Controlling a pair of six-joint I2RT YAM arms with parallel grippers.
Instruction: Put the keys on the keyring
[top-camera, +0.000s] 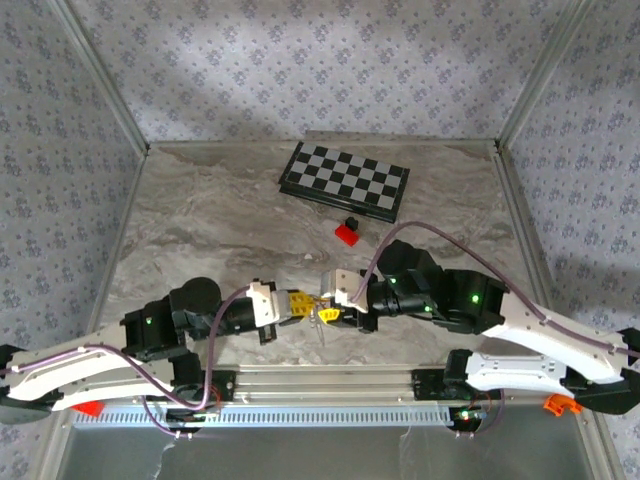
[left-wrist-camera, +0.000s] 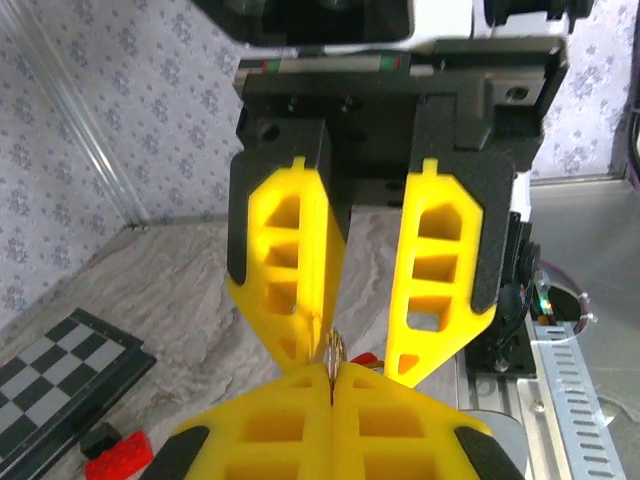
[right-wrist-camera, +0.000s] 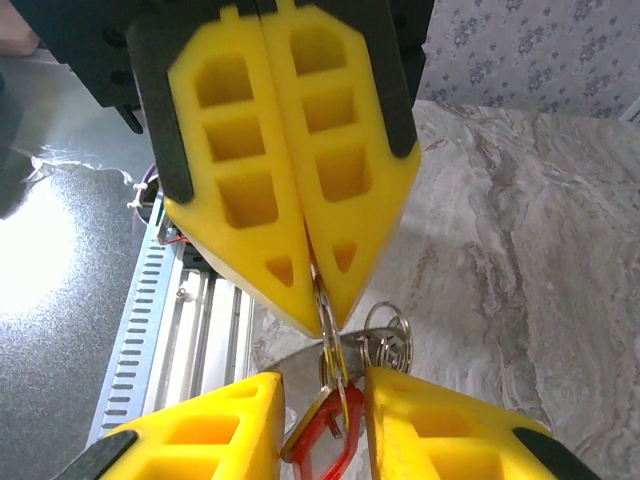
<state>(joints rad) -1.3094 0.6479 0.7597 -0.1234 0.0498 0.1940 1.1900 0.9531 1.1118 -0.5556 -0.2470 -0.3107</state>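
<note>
My right gripper (right-wrist-camera: 322, 390) sits at the bottom edge with its yellow fingers (right-wrist-camera: 200, 435) parted, and the red-headed key (right-wrist-camera: 322, 452) hangs in the gap between them. Facing it from above, the left gripper (right-wrist-camera: 318, 300) has its fingers pressed together on the silvery keyring (right-wrist-camera: 328, 335), which runs down to the key. Marbled table (right-wrist-camera: 520, 230) lies right, a slotted metal rail (right-wrist-camera: 150, 330) left.

Yellow left pincer (right-wrist-camera: 318, 300) and right pincer (right-wrist-camera: 322, 380); red key (right-wrist-camera: 325, 445), silvery keyring (right-wrist-camera: 385, 335). Near the black-and-white checked board (top-camera: 343, 180), a red block (top-camera: 347, 234) on the grey-marbled surface (top-camera: 200, 220).
</note>
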